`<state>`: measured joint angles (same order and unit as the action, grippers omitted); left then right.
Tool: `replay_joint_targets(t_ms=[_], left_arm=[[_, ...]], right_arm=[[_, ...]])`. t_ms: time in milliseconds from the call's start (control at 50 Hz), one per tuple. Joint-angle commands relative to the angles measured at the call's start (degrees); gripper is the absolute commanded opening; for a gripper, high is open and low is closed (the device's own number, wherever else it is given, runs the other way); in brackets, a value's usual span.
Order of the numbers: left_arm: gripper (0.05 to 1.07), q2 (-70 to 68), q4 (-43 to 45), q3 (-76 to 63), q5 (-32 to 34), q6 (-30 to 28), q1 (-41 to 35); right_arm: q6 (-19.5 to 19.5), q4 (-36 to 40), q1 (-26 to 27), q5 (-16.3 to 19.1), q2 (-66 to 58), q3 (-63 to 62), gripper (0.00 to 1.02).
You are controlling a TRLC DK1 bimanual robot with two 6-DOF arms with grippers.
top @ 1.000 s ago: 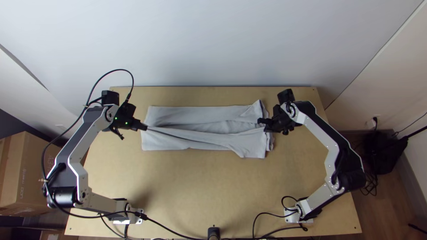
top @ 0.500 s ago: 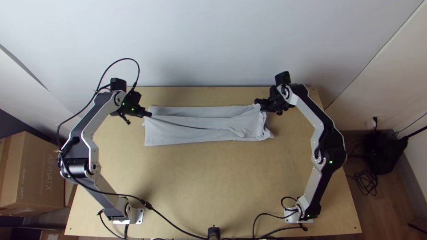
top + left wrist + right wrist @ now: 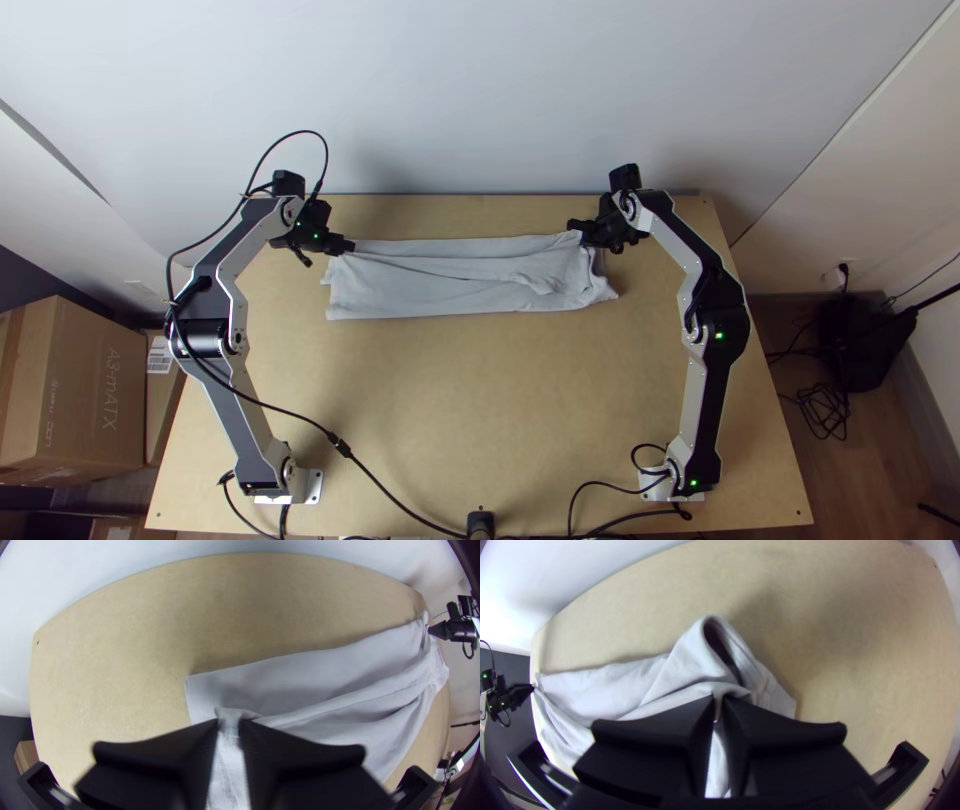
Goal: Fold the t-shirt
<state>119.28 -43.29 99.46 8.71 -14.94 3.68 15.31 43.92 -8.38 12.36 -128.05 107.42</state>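
"While the left arm [image 3: 250,425] and right arm [image 3: 693,400] extend from the near edge of the tabletop [image 3: 480,410] to its far side, what is held?"

"Left gripper [image 3: 350,246], pointed inward, pinches the T-shirt [image 3: 440,290] near its far left corner; right gripper [image 3: 574,226], likewise inward, pinches the far right."

"Its lie?"

"Long creased strip, near the far edge."

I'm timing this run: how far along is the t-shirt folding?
Looks done: the t-shirt forms a long, narrow strip. In hand: the left gripper and right gripper pinch cloth near its opposite ends. Probably remaining: releasing it, smoothing the visible wrinkles, and folding the strip shorter.
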Motion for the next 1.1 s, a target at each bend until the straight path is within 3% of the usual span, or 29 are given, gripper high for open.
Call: replay_joint_targets(t_ms=[0,40,140,320,440,640,780,900,1080], left_arm=[[1.03,0.1,1.9,1.4,-1.5,3.2,-0.3],[1.03,-0.6,2.2,1.1,-1.5,3.5,0.1],[1.03,-1.8,3.4,0.4,-1.4,5.4,1.8],[1.01,-5.6,3.2,-3.8,3.6,6.2,5.7],[0.99,-6.9,2.2,-6.0,12.3,6.6,8.9],[0.96,-3.8,-1.2,-8.1,19.6,5.9,11.6],[1.00,-2.9,-1.4,-10.8,24.0,6.0,12.8],[1.01,-1.9,-1.3,-11.9,26.1,6.1,13.7],[1.01,0.1,-1.4,-12.4,27.1,6.0,14.4]], right_arm=[[0.4,-3.5,1.5,-1.2,0.5,0.3,0.77],[0.9,-5.1,1.9,-1.5,1.6,-0.6,0.99],[2.0,-9.6,3.5,-4.4,4.5,-3.1,0.99],[9.0,-10.0,6.5,-3.2,10.1,-5.6,0.99],[14.7,-9.9,8.9,5.9,13.4,-6.8,0.99],[23.9,-9.1,13.1,27.7,14.6,-6.4,0.99],[27.3,-8.3,15.0,41.9,15.1,-6.8,0.99],[27.6,-7.3,15.7,47.1,15.9,-7.0,0.99],[27.6,-6.9,15.8,49.3,17.7,-7.4,0.99]])
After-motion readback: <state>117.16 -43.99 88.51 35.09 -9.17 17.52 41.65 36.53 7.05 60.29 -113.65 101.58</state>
